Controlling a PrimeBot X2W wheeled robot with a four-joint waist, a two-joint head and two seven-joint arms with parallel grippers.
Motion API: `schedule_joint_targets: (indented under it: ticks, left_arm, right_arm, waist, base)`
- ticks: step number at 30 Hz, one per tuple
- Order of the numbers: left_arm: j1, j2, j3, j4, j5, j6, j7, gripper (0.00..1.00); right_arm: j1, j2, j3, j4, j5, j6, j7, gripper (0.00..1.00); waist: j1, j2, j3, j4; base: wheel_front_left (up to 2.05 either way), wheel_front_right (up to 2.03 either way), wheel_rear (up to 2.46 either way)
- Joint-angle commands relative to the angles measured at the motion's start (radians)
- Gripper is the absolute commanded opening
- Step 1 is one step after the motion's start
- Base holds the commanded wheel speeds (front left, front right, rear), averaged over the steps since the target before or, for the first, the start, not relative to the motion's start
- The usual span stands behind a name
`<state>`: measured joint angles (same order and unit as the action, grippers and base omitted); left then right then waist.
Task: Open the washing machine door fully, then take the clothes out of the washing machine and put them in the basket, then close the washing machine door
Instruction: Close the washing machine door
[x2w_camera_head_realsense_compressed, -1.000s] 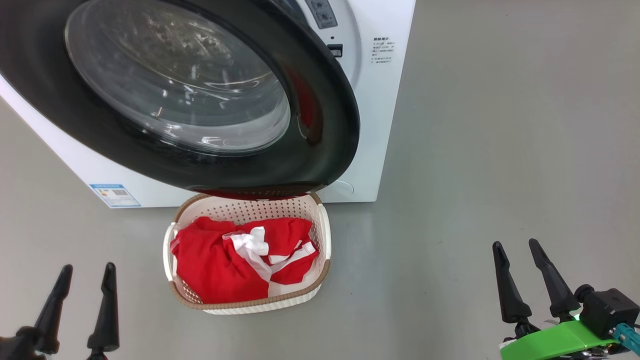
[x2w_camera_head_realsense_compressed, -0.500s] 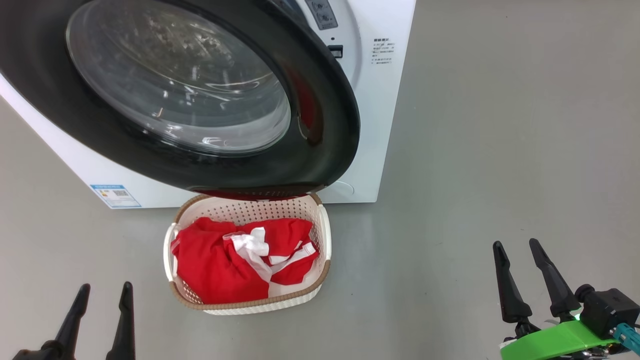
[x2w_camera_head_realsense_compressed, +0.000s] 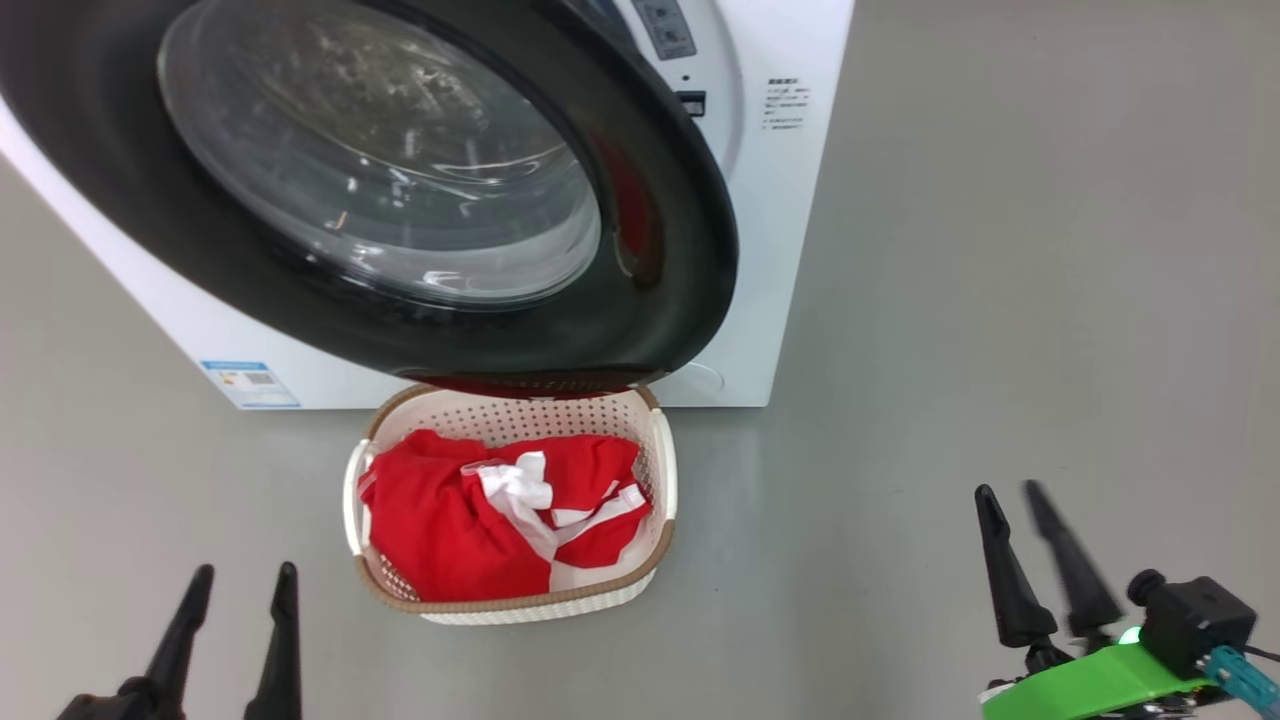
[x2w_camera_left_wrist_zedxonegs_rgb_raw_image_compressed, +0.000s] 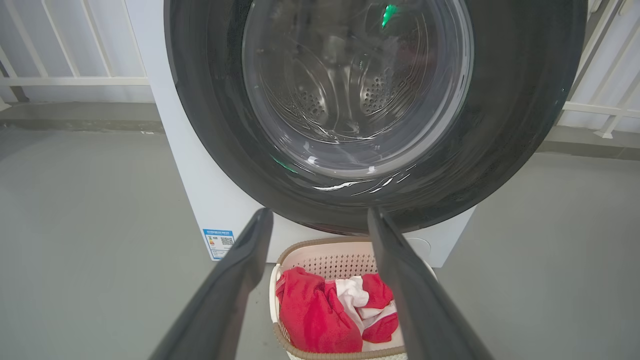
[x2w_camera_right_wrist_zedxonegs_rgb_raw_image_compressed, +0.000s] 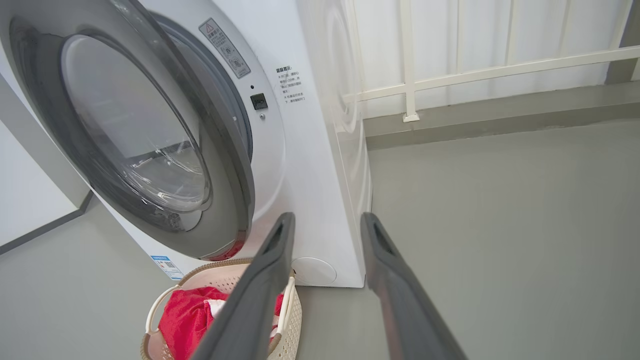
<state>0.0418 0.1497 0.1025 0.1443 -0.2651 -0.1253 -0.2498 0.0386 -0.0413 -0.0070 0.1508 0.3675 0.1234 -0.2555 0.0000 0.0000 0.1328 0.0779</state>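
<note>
Two claws are hanging low nearest to me, one on each side of the grey floor (x2w_camera_head_realsense_compressed: 1000, 300). The left claw (x2w_camera_head_realsense_compressed: 247, 570) is holding its dark fingers wide apart with nothing between them. The right claw (x2w_camera_head_realsense_compressed: 1007, 490) is also gaping, somewhat narrower, gripping nothing, and its far finger is looking blurred; a green bracket (x2w_camera_head_realsense_compressed: 1090, 680) is sitting at its wrist. Both are keeping well clear of the basket (x2w_camera_head_realsense_compressed: 450, 604), which is standing on the floor between them and a little further off.

The clothes (x2w_camera_head_realsense_compressed: 450, 530) are lying heaped inside the basket: a red garment is filling most of it, and a white piece (x2w_camera_head_realsense_compressed: 515, 485) is showing crumpled across the top, with white trim trailing toward the right wall. The basket's far rim is sitting just in front of the washing machine (x2w_camera_head_realsense_compressed: 790, 250), under the lower edge of the washing machine door (x2w_camera_head_realsense_compressed: 680, 250).

The door is standing ajar, its glossy black rim angling off the white front, as the right wrist view is showing. Through the glass bowl the steel drum (x2w_camera_left_wrist_zedxonegs_rgb_raw_image_compressed: 340, 95) is showing, and I am seeing no fabric in it. A small blue label (x2w_camera_head_realsense_compressed: 250, 383) is sitting low on the machine's front at the left. Beyond the machine a white railing (x2w_camera_right_wrist_zedxonegs_rgb_raw_image_compressed: 475, 75) is running along the wall.
</note>
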Motion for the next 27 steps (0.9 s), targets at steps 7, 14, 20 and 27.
schedule_joint_targets:
  ticks: [7, 14, 20, 27]
  left_arm:
    - [-0.049, -0.011, -0.003, -0.019, -0.004, -0.005, -0.012, 1.00]
    - [-0.082, -0.041, -0.037, -0.010, -0.021, -0.005, -0.012, 1.00]
    - [-0.121, -0.064, -0.086, -0.007, -0.053, -0.005, -0.012, 1.00]
    - [-0.164, -0.074, -0.119, -0.004, -0.080, -0.005, -0.012, 1.00]
  right_arm:
    - [-0.104, -0.009, 0.085, -0.008, 0.004, 0.007, -0.006, 0.00]
    - [-0.238, -0.009, 0.158, 0.030, 0.001, 0.007, -0.006, 0.00]
    - [-0.378, -0.009, 0.196, 0.075, -0.014, 0.007, -0.006, 0.00]
    - [-0.485, -0.009, 0.177, 0.116, -0.042, 0.007, -0.006, 0.00]
  waist:
    - [0.0000, 0.0000, 0.021, 0.063]
    - [0.0000, 0.0000, 0.064, 0.143]
    - [0.0000, 0.0000, 0.122, 0.222]
    - [0.0000, 0.0000, 0.182, 0.288]
  base:
    - [0.00, 0.00, 0.00]
    - [0.00, 0.00, 0.00]
    - [0.00, 0.00, 0.00]
    - [0.00, 0.00, 0.00]
